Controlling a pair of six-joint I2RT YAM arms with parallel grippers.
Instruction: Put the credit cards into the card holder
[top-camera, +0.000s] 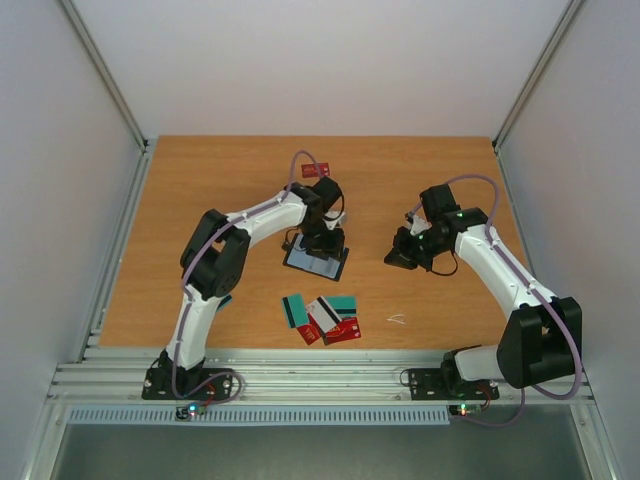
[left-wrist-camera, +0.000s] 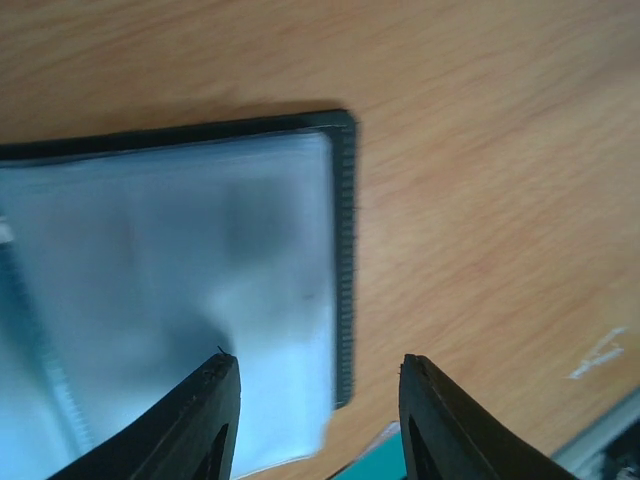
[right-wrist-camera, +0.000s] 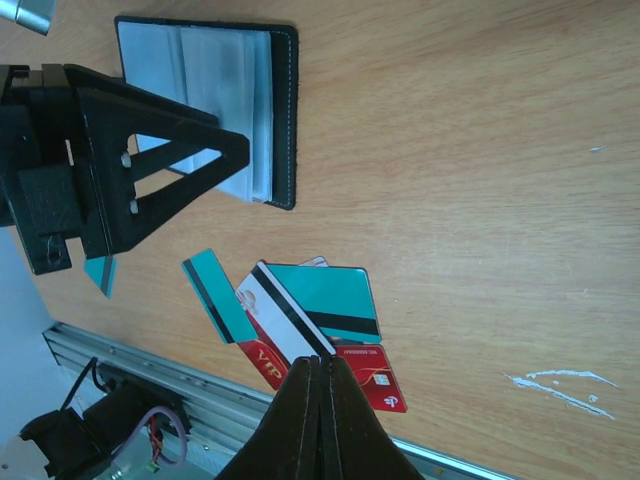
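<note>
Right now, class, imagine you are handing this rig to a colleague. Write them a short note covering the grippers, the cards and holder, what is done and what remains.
Left gripper: open, with its jaws either side of the card holder's edge and nothing gripped.
Right gripper: shut and empty, off to the holder's right.
Card holder: lies open on the table. No card shows in it.
Credit cards: teal, white and red ones overlap loosely near the front edge.
Done: the holder is open.
Left: every card in view still has to go in.
</note>
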